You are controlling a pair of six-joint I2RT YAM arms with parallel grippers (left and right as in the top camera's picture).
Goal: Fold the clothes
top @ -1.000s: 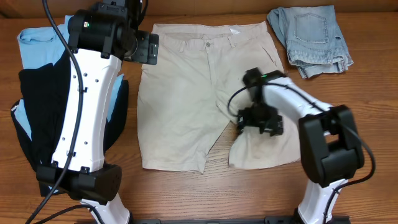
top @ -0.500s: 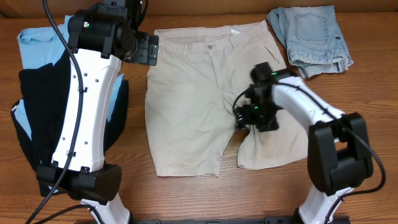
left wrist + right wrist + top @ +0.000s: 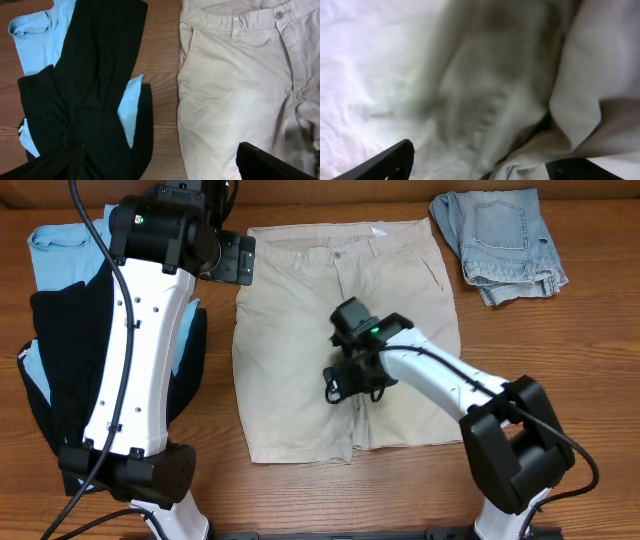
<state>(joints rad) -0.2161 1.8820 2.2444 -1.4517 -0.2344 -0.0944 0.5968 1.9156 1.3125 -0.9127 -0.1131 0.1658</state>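
The khaki shorts (image 3: 290, 350) lie flat mid-table, waistband at the far side, both legs side by side. My right gripper (image 3: 348, 383) is low on them near the crotch. In the right wrist view its fingers (image 3: 477, 165) are spread, with bunched khaki cloth (image 3: 395, 60) and a hem fold between them. My left gripper (image 3: 235, 260) is raised over the shorts' far left corner. It is open and empty in the left wrist view (image 3: 155, 167), above the gap between the black trousers (image 3: 95, 90) and the shorts (image 3: 235, 100).
The black trousers (image 3: 65, 360) lie on a light-blue shirt (image 3: 60, 250) at the left. Faded denim shorts (image 3: 505, 240) sit folded at the far right corner. Bare wood table (image 3: 590, 380) shows to the right. The left arm's white links stand over the left pile.
My right gripper moved left from the right leg to the middle of the shorts. The right leg came with it and now lies against the left leg. The left arm is still.
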